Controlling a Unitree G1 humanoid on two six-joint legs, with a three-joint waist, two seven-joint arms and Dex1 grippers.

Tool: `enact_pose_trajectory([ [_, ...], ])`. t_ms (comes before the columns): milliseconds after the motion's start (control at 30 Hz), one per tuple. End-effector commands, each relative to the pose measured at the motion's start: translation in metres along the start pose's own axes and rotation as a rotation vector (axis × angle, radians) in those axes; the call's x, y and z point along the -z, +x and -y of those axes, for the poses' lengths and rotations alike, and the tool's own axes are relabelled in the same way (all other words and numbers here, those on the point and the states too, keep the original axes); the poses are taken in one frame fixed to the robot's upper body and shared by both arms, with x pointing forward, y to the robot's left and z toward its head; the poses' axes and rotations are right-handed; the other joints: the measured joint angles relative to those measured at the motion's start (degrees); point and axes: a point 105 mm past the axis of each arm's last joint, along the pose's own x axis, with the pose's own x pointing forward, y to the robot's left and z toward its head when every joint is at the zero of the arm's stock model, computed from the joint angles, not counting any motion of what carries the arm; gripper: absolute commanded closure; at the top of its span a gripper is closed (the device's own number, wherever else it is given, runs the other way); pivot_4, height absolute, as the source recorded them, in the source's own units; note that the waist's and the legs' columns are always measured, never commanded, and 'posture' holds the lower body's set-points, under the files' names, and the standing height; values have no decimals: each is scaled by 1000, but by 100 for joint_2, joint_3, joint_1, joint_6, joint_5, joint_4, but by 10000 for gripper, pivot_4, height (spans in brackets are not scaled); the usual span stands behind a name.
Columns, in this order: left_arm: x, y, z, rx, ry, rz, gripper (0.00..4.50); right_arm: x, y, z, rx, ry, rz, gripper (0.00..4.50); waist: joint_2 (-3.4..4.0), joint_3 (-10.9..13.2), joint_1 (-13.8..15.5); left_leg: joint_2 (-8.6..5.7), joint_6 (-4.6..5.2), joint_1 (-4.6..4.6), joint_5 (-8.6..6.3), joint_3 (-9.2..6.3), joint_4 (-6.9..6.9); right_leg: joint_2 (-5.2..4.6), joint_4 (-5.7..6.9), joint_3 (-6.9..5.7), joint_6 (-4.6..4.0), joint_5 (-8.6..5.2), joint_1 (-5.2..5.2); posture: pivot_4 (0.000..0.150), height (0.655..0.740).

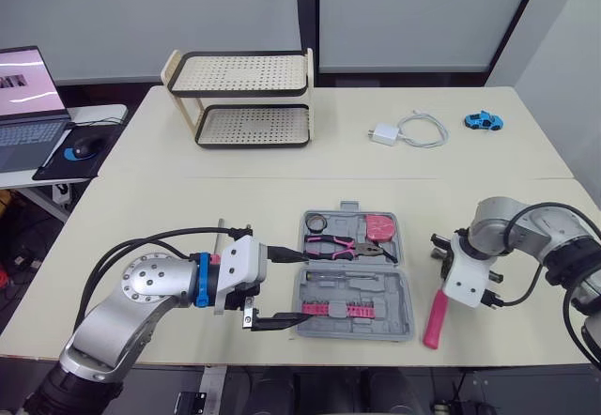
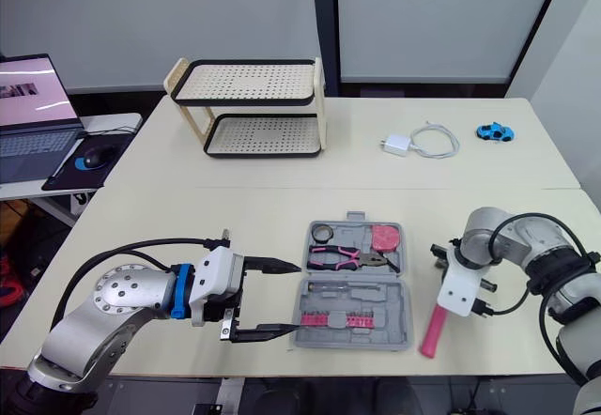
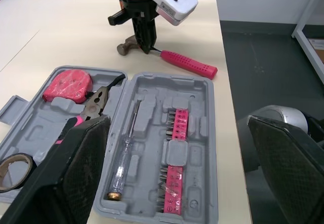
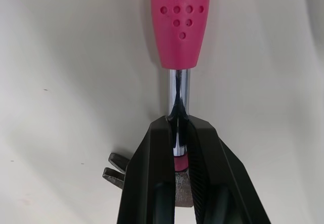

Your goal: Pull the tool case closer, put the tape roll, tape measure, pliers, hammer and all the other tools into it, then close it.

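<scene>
Heads up: your right pincer [image 4: 177, 130] is clenched on the pink-handled steel hammer [image 1: 434, 319], pinching the bare chrome shaft right where it meets the head. The hammer lies flat on the cream table [image 1: 282, 166]. Its long axis runs from the pincer straight back toward the robot, with the rubber grip trailing toward the table's near edge. You've got it by the heavy end, so I'd guess the handle droops a bit on the lift.

The bit that matters is the open grey plastic tool case [image 3: 200, 102]. It sits just beside that pincer, on its left, not touching the hammer. The hammer's length runs roughly along the case's short side, so I reckon you carry it leftward and probably turn it to fit a recess. I can't tell from here which recess is meant for it.

Further left, inside the case, the half away from the robot holds the pink tape measure [image 1: 379, 226], the pink-and-black pliers [image 1: 343, 244] and the dark tape roll [image 1: 314, 220]. The half toward the robot holds a clear-handled screwdriver [image 3: 124, 158] and pink bit strips [image 3: 174, 148].

Farthest off, the left pincer [image 2: 296, 297] is released, fingers spread wide at the case's left edge, gripping nothing. The right arm is clearly the nearer one for the hammer. The case isn't closed yet.
</scene>
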Motion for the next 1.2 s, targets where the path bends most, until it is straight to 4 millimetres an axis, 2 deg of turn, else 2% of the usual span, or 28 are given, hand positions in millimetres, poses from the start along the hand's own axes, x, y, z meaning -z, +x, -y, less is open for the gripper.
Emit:
enact_pose_trajectory([
  [33, -6, 1, 0, 2, 36, 18, 0, 3, -24, -12, -7, 17, -25, 44139, 8, 5, -4, 0, 0, -1, 0, 0, 0, 0, 0, 0, 0, 0, -2, 1500, 7400],
  [200, -8, 4, -2, 10, 44, 30, 0, -1, -55, -27, 9, 126, -29, 44139, 14, 8, -18, 7, 2, 0, -1, 3, -3, 4, 0, 3, 0, 0, -3, 1500, 7400],
  [300, -10, 4, -5, 8, 51, 37, 0, -5, -76, -35, 64, 315, -2, 44139, 16, 9, -7, 11, 6, 0, -4, 2, -3, 9, 0, 2, -1, 1, -1, 1500, 7400],
  [333, -10, 3, -6, 7, 52, 38, 0, -8, -82, -38, 96, 435, 34, 44140, 16, 9, -6, 11, 9, -1, -5, 2, -3, 9, 0, 2, -1, 1, -2, 1500, 7400],
  [467, -11, 2, -8, 1, 60, 42, 0, -18, -91, -45, 211, 771, 107, 44140, 16, 9, 17, 10, 11, -4, -7, 2, -1, 8, 0, 3, -2, 2, -1, 1500, 7400],
  [600, -12, 0, -9, -4, 71, 44, 0, -38, -89, -43, 371, 1202, 256, 44140, 16, 9, 40, 14, 24, -4, -14, 1, -1, 10, 0, 1, -7, 4, -2, 1500, 7400],
  [767, -12, 3, -9, 22, 90, 43, 0, -61, -65, -54, 457, 1715, 408, 44140, 15, 8, 79, 14, 28, -5, -16, 3, 5, 13, 0, 2, -4, 7, 1, 1500, 7400],
  [833, -14, 5, -9, 32, 94, 50, 0, -63, -58, -57, 467, 1907, 446, 44140, 9, 7, 85, 15, 30, -5, -17, 1, 4, 13, -2, 1, -3, 9, 2, 1500, 7400],
  [1000, -17, 9, -9, 57, 97, 66, 0, -59, -44, -55, 479, 2184, 463, 44140, 9, 6, 78, 14, 31, -4, -18, 6, 4, 14, -3, 6, -2, 11, 1, 1500, 7400],
  [1200, -17, 10, -7, 79, 94, 67, 0, -40, -27, -44, 550, 2330, 431, 44140, 11, 7, 70, 17, 31, -5, -18, 4, 2, 20, -4, 6, -2, 11, -1, 1500, 7400],
])
